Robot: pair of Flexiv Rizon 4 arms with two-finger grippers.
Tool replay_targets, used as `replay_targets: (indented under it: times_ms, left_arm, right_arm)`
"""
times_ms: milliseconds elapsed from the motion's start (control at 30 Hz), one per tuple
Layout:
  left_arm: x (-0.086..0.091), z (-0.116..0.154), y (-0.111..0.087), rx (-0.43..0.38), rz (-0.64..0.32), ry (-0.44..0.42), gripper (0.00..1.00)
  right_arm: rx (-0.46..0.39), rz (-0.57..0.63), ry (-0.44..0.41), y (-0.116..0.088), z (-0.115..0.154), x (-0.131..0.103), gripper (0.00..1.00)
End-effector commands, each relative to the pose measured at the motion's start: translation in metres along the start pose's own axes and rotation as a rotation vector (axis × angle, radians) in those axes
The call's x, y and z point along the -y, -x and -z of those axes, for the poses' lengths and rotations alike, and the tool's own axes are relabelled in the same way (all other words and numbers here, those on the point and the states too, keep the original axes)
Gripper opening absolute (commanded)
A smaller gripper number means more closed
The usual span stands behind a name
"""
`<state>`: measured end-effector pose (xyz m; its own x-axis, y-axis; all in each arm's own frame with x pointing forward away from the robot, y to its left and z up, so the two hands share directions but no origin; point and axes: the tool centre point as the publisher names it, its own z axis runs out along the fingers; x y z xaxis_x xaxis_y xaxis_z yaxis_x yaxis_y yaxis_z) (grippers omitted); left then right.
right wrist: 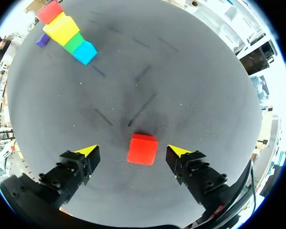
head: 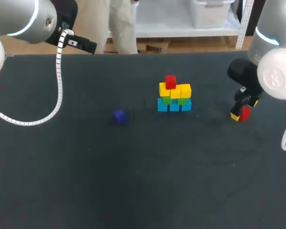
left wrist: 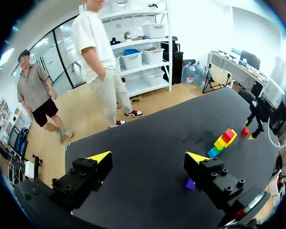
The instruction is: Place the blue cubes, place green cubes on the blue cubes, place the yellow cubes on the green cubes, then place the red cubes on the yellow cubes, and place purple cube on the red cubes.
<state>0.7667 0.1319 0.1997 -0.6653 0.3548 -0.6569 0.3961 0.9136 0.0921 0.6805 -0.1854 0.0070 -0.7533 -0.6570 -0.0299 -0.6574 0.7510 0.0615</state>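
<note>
The cube stack (head: 174,95) stands near the middle of the dark table (head: 133,181). From the head view you can count its layers: three blue cubes at the bottom, green on them, yellow above, and one red cube on top toward the left end. Your right wrist view sees the stack end-on, as a single column of colours.

Your right arm (head: 271,62) comes in at the right, well apart from the stack. In the head view its wrist partly hides the loose red cube (head: 245,113). The wrist view shows more: the right gripper (right wrist: 132,150) is spread wide, with that cube on the table between the fingers and a gap on each side, so neither finger touches it.

Your left arm (head: 24,19) is at the far left corner. Its fingers show best in its own wrist view, where the left gripper (left wrist: 148,157) is wide apart and holds nothing.

The purple cube (head: 119,116) lies alone on the table left of the stack, just beside one left finger in that wrist view.
</note>
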Motion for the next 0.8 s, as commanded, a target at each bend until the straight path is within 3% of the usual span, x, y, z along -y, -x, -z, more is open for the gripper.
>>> replay_targets:
  times_ms: [33, 100, 167, 233, 500, 633, 800]
  left_arm:
    - [-0.002, 0.000, 0.000, 0.000, -0.003, -0.007, 1.00]
    - [-0.002, 0.000, 0.000, 0.000, -0.003, -0.007, 1.00]
    - [-0.002, 0.000, 0.000, 0.000, -0.003, -0.007, 1.00]
    - [-0.002, 0.000, 0.000, 0.000, -0.003, -0.007, 1.00]
    - [-0.002, 0.000, 0.000, 0.000, -0.003, -0.007, 1.00]
    - [-0.002, 0.000, 0.000, 0.000, -0.003, -0.007, 1.00]
    - [-0.002, 0.000, 0.000, 0.000, -0.003, -0.007, 1.00]
  right_arm:
    - [-0.005, 0.000, 0.009, 0.001, -0.002, 0.003, 0.91]
    - [-0.008, -0.001, 0.010, 0.000, -0.003, 0.003, 0.87]
    - [-0.012, -0.001, 0.011, -0.001, -0.003, 0.003, 0.75]
    - [-0.017, 0.000, 0.010, -0.003, -0.004, 0.004, 0.49]
    - [-0.026, 0.004, 0.017, -0.006, -0.007, 0.004, 0.39]
    - [-0.028, 0.010, 0.010, -0.007, -0.004, 0.005, 0.13]
    - [-0.006, 0.038, -0.005, -0.005, 0.005, 0.008, 0.00]
